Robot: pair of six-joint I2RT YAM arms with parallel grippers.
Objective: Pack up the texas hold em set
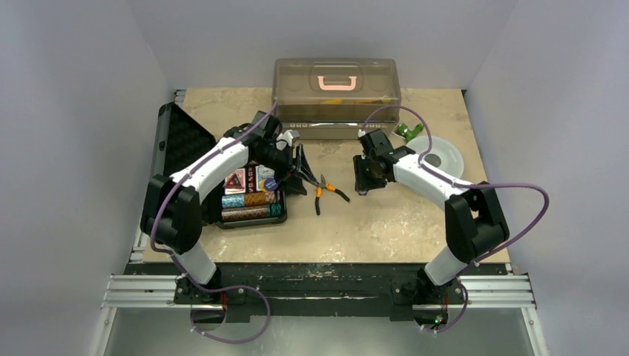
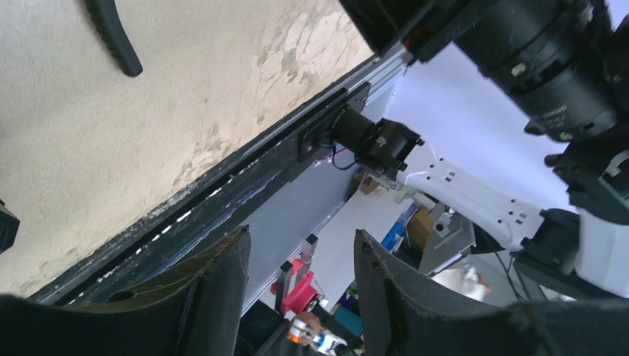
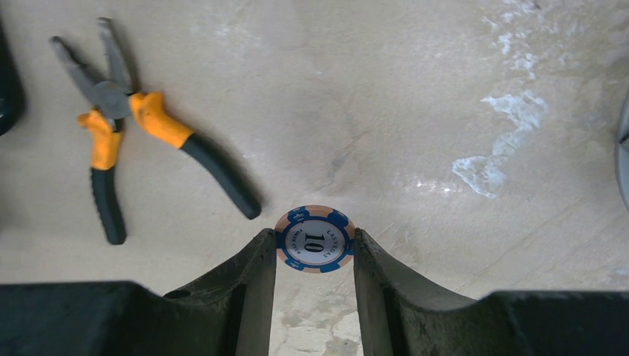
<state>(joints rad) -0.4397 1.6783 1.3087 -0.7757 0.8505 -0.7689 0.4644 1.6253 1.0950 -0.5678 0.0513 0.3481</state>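
Right end effector [image 3: 314, 251] clamped on blue-orange poker chip [image 3: 314, 239] over table [image 3: 415, 111], pliers [image 3: 111, 126] lying near. Left end effector [image 2: 300, 256] fingers apart, nothing between them.

Orange-handled pliers [image 1: 325, 194] are lying between the right end effector [image 1: 365, 182] and the open black case [image 1: 256, 222], which the left arm [image 1: 215, 163] is overhanging.

High overhead view, close wrist views, right shares pliers [image 1: 326, 191]
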